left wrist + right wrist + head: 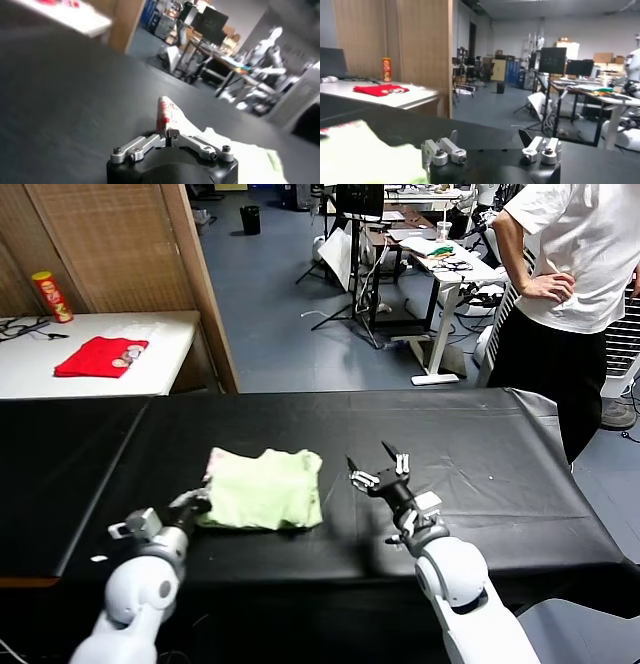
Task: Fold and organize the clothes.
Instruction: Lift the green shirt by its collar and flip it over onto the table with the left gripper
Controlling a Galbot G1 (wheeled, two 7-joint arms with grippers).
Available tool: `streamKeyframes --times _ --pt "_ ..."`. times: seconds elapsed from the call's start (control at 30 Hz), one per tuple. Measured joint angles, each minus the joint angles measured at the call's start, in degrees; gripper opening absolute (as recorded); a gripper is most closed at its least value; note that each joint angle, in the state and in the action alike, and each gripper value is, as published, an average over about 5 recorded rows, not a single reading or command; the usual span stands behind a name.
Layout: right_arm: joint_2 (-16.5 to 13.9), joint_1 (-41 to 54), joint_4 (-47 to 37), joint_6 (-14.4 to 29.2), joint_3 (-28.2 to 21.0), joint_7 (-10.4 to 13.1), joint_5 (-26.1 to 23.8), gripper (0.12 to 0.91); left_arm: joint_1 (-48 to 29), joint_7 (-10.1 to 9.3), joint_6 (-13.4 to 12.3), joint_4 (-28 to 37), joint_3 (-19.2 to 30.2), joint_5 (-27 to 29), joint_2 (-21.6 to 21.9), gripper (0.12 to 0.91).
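**One corner pinched, folding half done**

One shirt (264,489), pale green, lies partly folded on the black table (480,454) in the head view, needing tidying. The left gripper (196,502) meets its edge. Left wrist view: jaws clamped on the patterned corner (165,114). Right wrist view: the right gripper (490,145) spread wide, empty, just beside the shirt.

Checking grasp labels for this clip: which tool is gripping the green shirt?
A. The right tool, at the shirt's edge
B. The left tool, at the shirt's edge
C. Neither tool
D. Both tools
B: the left tool is shut on the edge of the shirt, while the right tool stands open beside it, apart from the fabric.
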Motion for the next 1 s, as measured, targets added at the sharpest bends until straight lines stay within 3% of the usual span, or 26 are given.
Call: streamKeyframes --times 0.27,0.4,0.5,0.7,0.93,1.0 --pt "0.73 -0.68 -0.14 0.19 0.26 0.02 -0.89 0.798 2.56 1.27 -1.12 -1.47 -6.24 7.51 13.5 0.139" --pt "1.0 -0.71 -0.14 0.18 0.18 0.01 -1.14 0.798 3.19 1.01 -1.48 -2.97 -9.06 10.98 19.43 0.139" --pt "1.11 -0.96 -0.21 0.17 0.1 -0.02 -1.35 0.798 3.17 0.16 -1.04 -4.83 -9.49 12.16 21.37 0.139" --pt "1.07 -1.68 -0.11 0.1 0.09 -0.14 -1.79 0.798 2.87 -1.71 0.45 -9.74 -5.55 11.02 18.95 0.139" --pt "0.79 -2.86 0.3 0.16 0.88 -0.36 -1.92 0.798 1.0 -5.01 2.12 -13.43 4.32 5.97 9.97 0.139" --pt "0.76 -3.17 0.43 0.15 0.99 -0.5 -1.88 0.798 0.28 -5.02 2.17 -13.44 7.43 6.61 6.92 0.139"
